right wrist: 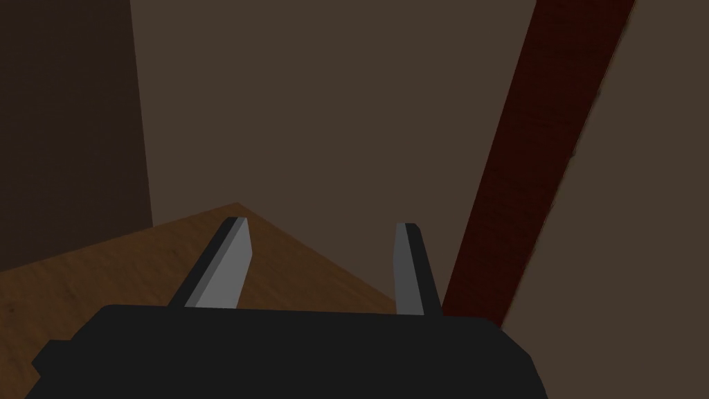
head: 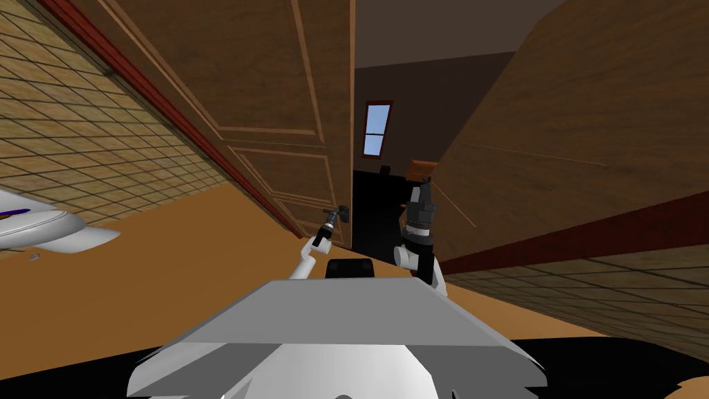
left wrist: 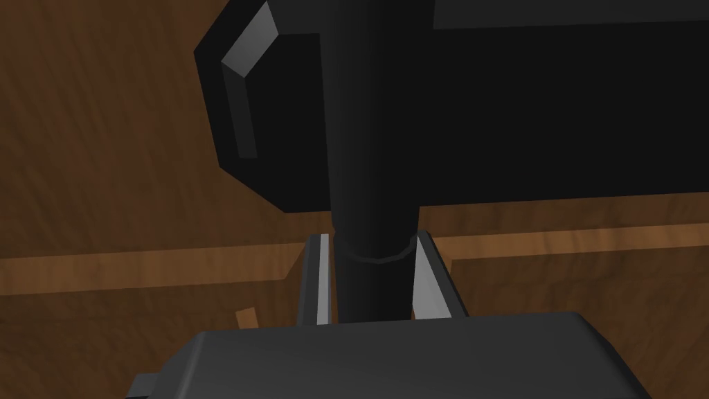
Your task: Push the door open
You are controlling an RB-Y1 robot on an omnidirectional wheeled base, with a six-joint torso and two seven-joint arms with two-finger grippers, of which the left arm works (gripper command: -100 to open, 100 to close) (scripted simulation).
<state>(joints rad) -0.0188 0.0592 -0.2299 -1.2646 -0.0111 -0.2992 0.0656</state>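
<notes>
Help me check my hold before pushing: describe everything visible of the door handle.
The door handle is black: a round stem ending in a blocky crossbar, standing out from the brown wood-look door near its free edge. The left gripper is shut on the stem, one finger pressing each side. The door stands ajar.

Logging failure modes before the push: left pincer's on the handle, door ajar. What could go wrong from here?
1. Left pincer clamps only the thin stem of the door handle; as the door swings, it may slip or twist.
2. Right pincer, open and raised beside the wall, could clip it in the narrow gap.
</notes>
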